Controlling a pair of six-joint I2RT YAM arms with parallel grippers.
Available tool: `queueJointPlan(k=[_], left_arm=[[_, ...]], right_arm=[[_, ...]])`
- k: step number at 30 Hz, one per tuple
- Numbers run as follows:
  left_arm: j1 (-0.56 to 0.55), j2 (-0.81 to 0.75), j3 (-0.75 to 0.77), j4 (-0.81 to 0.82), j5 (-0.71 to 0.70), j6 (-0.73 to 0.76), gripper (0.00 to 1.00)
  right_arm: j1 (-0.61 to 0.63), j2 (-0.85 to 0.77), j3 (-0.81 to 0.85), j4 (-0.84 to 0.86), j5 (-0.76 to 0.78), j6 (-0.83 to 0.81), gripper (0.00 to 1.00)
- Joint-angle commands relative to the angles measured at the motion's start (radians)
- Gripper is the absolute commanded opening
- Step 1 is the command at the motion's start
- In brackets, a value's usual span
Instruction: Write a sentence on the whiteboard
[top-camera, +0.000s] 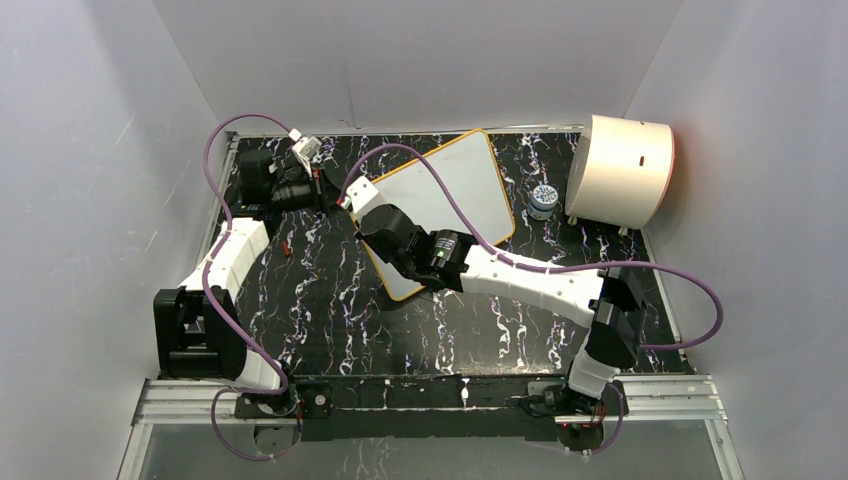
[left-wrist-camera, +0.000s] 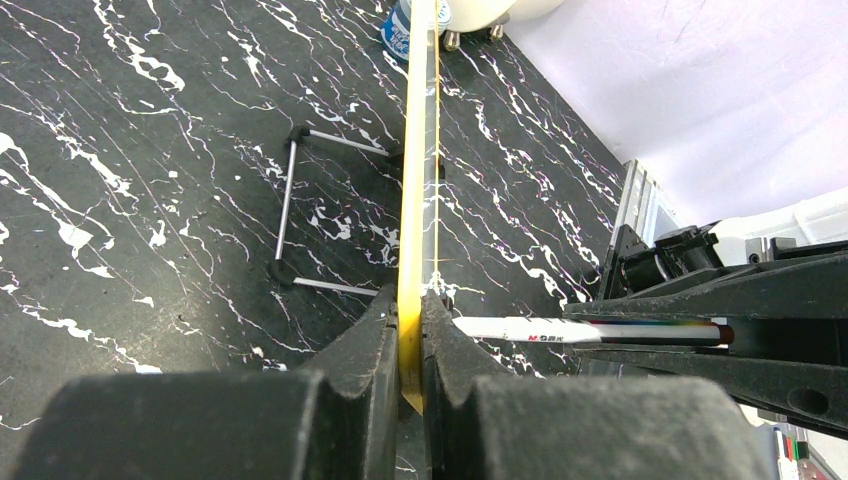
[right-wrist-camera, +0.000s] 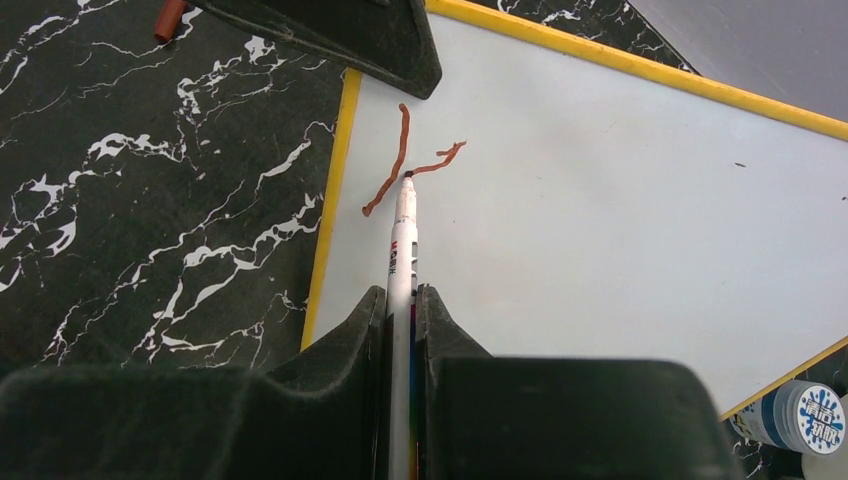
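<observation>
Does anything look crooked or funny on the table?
The whiteboard sits slanted, not square with the mat, its rim pinched by the left tool. A small red-brown cap lies loose on the mat beside it. Nothing looks spilled or broken.

Yellow-rimmed whiteboard (top-camera: 475, 175), two red strokes (right-wrist-camera: 399, 150)

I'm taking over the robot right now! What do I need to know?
The left gripper is shut on the whiteboard, pinching its yellow rim.
The right gripper is shut on the marker, tip touching the board near the rim.
Done: only the first few red-brown strokes of the sentence.
Left: almost all the writing; the rest of the board is blank.
</observation>
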Motion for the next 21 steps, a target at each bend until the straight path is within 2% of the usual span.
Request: queueJointPlan(k=[1,21], left_arm=[[-0.039,0.009,-0.018,-0.11,0.012,0.06,0.0],[-0.041,0.013,-0.018,-0.111,0.012,0.062,0.0]], right_arm=[[-0.005,0.005,0.049,0.01,-0.015,0.013,0.0],[-0.005,0.001,0.036,0.02,-0.037,0.014,0.0]])
